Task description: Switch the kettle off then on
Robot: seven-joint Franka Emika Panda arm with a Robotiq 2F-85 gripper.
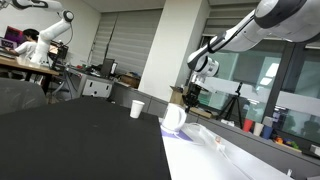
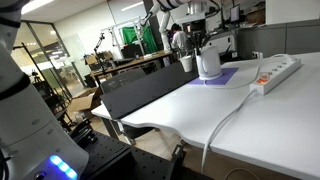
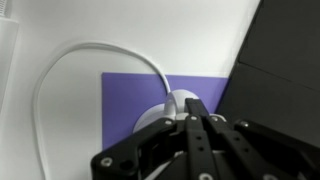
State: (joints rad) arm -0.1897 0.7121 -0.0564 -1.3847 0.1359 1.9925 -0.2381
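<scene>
Kettle [image 2: 208, 63] stands upright on the purple mat [image 2: 232, 74] at the far end of the white worktop [image 2: 270, 125]; end effector [image 2: 201, 42] hangs just above it, apart, pointing down. Wrist view: fingers [image 3: 205, 125] clenched together with nothing between them; a pale rounded part of the kettle shows just past their tips, so the target lies straight below and slightly ahead. Switch too small to place, possibly on the handle side; judged, the coming move is a short descent, then a nudge with the closed tips.
</scene>
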